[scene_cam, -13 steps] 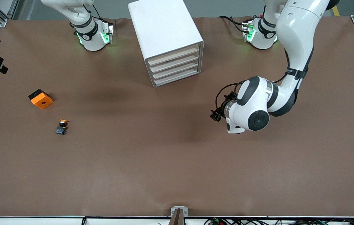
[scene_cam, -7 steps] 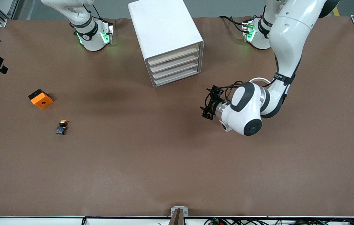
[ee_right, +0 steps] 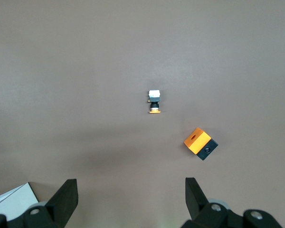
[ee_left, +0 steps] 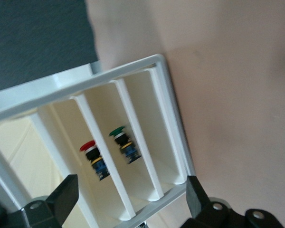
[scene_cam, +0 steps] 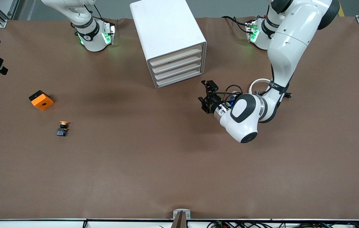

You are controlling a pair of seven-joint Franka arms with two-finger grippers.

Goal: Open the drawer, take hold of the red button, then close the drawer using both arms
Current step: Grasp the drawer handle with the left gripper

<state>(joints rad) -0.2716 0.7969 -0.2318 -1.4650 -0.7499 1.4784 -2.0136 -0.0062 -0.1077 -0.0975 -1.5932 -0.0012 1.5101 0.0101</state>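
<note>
Toward the robots' edge of the brown surface (scene_cam: 179, 158), between the two arm bases: white box cabinet (scene_cam: 166, 34), four cream-fronted drawers stacked in its front, all pushed in flush; which of them is the drawer of the task cannot be told; front face turned toward the left arm's end and somewhat toward the front camera. In front of that face, just off the lowest drawer's corner and over bare surface: left end effector (scene_cam: 205, 91), fingers (ee_left: 61, 194) spread wide, nothing between them, not touching the cabinet; its wrist view looks straight at the drawer fronts, and through them shows a red-capped button (ee_left: 92, 159) and a green-capped button (ee_left: 123, 145), each with a black-and-blue body, standing in neighbouring drawers. Right arm waits folded near its base; right end effector (ee_right: 130, 202) seen at the left edge of the front view and in its own wrist view, fingers spread, empty, high over the surface. Toward the right arm's end, well apart from the cabinet: orange cube (scene_cam: 41, 100) with a hole in its top face; nearer to the front camera than the cube, close beside it, a small yellow-orange-capped button (scene_cam: 62, 128) lying on the surface. Wide open brown surface runs from the cabinet front down to the front camera's edge and across the middle.
</note>
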